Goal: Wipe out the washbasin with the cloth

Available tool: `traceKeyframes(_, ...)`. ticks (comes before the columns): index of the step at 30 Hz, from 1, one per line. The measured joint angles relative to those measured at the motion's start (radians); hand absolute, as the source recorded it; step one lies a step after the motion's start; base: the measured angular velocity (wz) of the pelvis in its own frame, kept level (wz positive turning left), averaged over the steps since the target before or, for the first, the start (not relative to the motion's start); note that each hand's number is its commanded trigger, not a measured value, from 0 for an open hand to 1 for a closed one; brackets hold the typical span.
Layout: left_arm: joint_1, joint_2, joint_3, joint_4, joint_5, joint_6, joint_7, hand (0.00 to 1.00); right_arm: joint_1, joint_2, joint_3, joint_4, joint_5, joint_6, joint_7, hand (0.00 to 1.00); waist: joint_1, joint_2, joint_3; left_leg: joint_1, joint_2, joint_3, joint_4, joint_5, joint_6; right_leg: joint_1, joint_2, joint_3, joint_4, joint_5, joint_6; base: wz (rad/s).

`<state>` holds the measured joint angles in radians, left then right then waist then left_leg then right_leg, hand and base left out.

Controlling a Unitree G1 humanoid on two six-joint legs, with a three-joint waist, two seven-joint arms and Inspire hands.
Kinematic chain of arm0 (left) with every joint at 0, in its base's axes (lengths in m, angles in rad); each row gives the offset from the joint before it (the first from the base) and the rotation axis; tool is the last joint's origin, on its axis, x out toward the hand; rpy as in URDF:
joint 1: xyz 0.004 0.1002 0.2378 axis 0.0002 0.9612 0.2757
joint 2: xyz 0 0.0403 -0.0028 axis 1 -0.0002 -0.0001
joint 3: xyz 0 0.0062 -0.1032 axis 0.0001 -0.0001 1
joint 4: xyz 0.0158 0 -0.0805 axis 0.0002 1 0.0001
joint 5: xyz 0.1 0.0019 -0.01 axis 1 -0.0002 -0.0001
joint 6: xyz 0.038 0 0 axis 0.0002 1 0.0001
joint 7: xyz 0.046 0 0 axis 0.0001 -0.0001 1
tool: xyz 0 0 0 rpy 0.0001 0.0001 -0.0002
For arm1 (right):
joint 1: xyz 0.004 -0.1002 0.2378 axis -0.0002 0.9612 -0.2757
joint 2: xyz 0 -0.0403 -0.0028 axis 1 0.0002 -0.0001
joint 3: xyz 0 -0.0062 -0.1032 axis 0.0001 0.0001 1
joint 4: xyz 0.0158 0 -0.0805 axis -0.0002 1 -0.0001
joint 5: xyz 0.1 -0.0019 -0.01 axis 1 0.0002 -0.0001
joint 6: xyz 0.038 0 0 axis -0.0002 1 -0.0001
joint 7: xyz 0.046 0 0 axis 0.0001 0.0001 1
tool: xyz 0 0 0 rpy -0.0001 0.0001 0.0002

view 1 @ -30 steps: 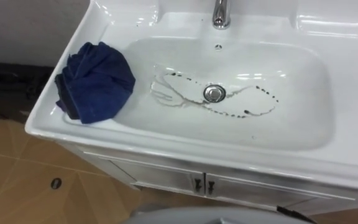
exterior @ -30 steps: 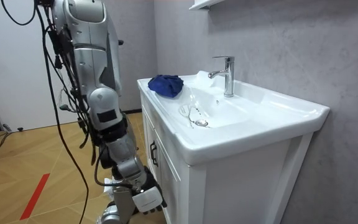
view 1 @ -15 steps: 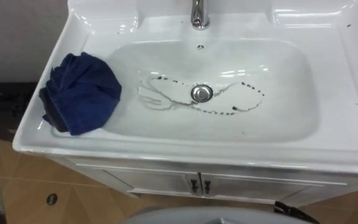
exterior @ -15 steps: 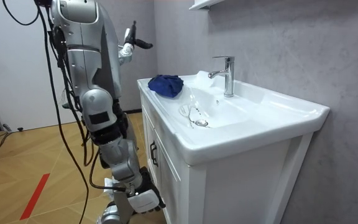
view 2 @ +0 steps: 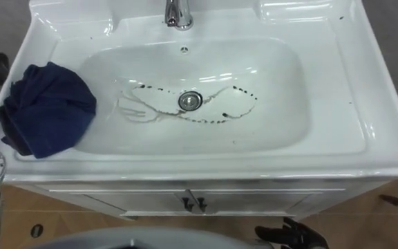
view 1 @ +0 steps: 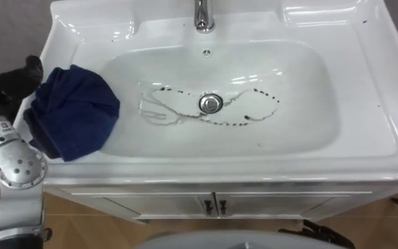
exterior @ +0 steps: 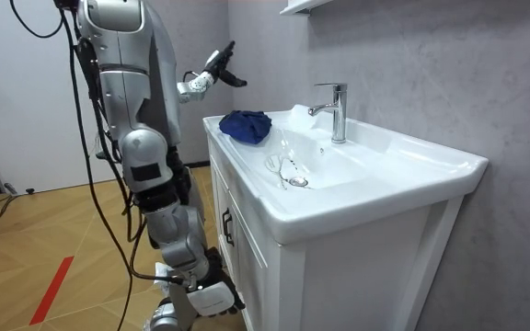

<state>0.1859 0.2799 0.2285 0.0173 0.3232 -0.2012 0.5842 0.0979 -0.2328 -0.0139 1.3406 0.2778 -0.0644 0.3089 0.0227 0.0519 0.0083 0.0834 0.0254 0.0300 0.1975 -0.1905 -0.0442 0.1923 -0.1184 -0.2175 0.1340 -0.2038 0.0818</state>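
hovering the left hand [view 1: 18, 75] open-fingered and holding nothing, just up-left of the cloth [view 1: 71, 111] bunched on the basin's [view 1: 365, 83] left rim, probably reaching right next, leaving the right hand [view 2: 289, 235] dangling low, farther off.

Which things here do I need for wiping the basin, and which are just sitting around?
For the job: basin, blue cloth at its left rim, dark marks around the drain, left robot hand beside the cloth.
Just there: faucet, cabinet doors, wall shelf.
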Motion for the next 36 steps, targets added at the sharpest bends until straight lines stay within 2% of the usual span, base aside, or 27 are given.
traceKeyframes(7, 0.014, -0.003, -0.019, 0.004, 0.043, 0.000, -0.026, 0.00, 0.001, 0.000, 0.001, 0.002, 0.000, 0.000, 0.000, 0.00, -0.001, -0.001, -0.0010, 0.015, 0.001, 0.011, -0.007, 0.000, 0.000, 0.003, 0.001, 0.017, 0.001, 0.000, 0.000, -0.05)
traceKeyframes(12, 0.035, -0.005, -0.038, 0.079, 0.044, 0.000, -0.024, 0.00, 0.001, 0.000, 0.001, 0.000, 0.003, 0.000, -0.001, 0.00, -0.004, -0.002, -0.0017, 0.016, 0.002, 0.013, -0.010, 0.000, 0.000, 0.003, 0.002, 0.020, 0.001, 0.000, 0.000, -0.01)
traceKeyframes(16, 0.062, -0.030, -0.044, 0.157, 0.044, 0.000, -0.018, 0.00, 0.001, 0.000, 0.000, 0.001, 0.003, -0.001, -0.005, 0.00, -0.010, -0.002, -0.0032, 0.016, 0.003, 0.014, -0.010, 0.000, 0.000, 0.000, 0.002, 0.022, 0.001, 0.000, 0.000, 0.00)
traceKeyframes(19, 0.062, -0.032, -0.052, 0.204, 0.042, 0.000, -0.016, 0.00, 0.001, 0.003, 0.000, 0.000, 0.003, 0.000, -0.005, 0.00, -0.012, -0.007, -0.0057, 0.017, 0.003, 0.016, -0.010, 0.000, 0.000, 0.001, 0.003, 0.023, 0.002, 0.001, -0.001, -0.01)
traceKeyframes(25, 0.062, -0.044, -0.090, 0.208, 0.042, 0.001, -0.017, 0.00, 0.003, 0.013, 0.001, -0.001, 0.042, 0.001, -0.011, 0.00, -0.015, -0.010, -0.0056, 0.016, 0.006, 0.018, -0.010, 0.000, 0.000, -0.001, 0.006, 0.026, 0.002, 0.002, -0.003, 0.00)
traceKeyframes(32, 0.062, -0.070, -0.094, 0.268, 0.041, 0.001, -0.017, 0.00, 0.002, 0.014, 0.002, -0.003, 0.053, 0.001, -0.013, 0.00, -0.014, -0.009, -0.0075, 0.017, 0.016, 0.022, -0.008, -0.001, -0.003, -0.001, 0.014, 0.028, 0.001, 0.005, -0.007, 0.00)
traceKeyframes(36, 0.062, -0.072, -0.094, 0.282, 0.041, 0.001, -0.020, 0.00, 0.002, 0.017, 0.002, -0.001, 0.055, 0.001, -0.015, 0.00, -0.013, -0.012, -0.0087, 0.017, 0.016, 0.022, -0.008, -0.001, -0.003, -0.001, 0.014, 0.028, 0.001, 0.005, -0.008, 0.00)
